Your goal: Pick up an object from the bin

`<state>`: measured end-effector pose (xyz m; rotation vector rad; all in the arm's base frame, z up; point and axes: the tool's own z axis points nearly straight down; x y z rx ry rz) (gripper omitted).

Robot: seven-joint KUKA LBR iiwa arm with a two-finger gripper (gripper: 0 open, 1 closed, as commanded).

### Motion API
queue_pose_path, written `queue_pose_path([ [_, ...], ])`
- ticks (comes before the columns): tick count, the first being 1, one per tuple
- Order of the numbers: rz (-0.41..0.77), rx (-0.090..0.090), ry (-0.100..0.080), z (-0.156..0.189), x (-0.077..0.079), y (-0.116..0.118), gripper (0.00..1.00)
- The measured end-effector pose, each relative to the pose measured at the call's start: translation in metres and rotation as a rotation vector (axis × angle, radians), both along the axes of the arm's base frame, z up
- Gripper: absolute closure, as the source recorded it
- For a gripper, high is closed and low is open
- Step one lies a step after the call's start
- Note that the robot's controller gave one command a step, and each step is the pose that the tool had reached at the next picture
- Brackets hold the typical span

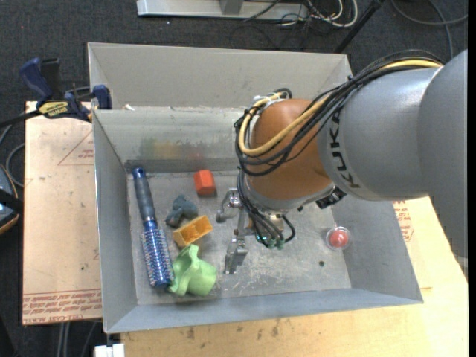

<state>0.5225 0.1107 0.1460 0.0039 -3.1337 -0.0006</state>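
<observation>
My gripper (pixel 231 233) hangs below the arm's orange cover near the middle of the bin floor. Its two metal fingers stand apart, open, with bare floor between them. Just to its left lies a flat orange-yellow piece (pixel 193 230). A green soft toy (pixel 192 272) sits at the lower left of the fingers. A small dark grey lump (pixel 178 211) lies beyond the orange-yellow piece, and a red-orange cube (pixel 205 182) rests near the back wall, above the gripper's left side.
A blue hairbrush (pixel 151 236) lies lengthwise along the left wall. A small round red thing (pixel 338 237) sits alone on the right part of the floor. The arm and its cables cover the bin's upper right.
</observation>
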Motion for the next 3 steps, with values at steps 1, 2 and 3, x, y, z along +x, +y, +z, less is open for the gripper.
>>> queue_pose_path([
  [1,0.163,0.0,-0.009,-0.072,0.06,0.042,0.0],
  [2,0.162,0.004,-0.017,-0.069,0.061,0.043,1.0],
  [3,0.125,0.002,-0.02,0.055,0.075,0.027,1.0],
])
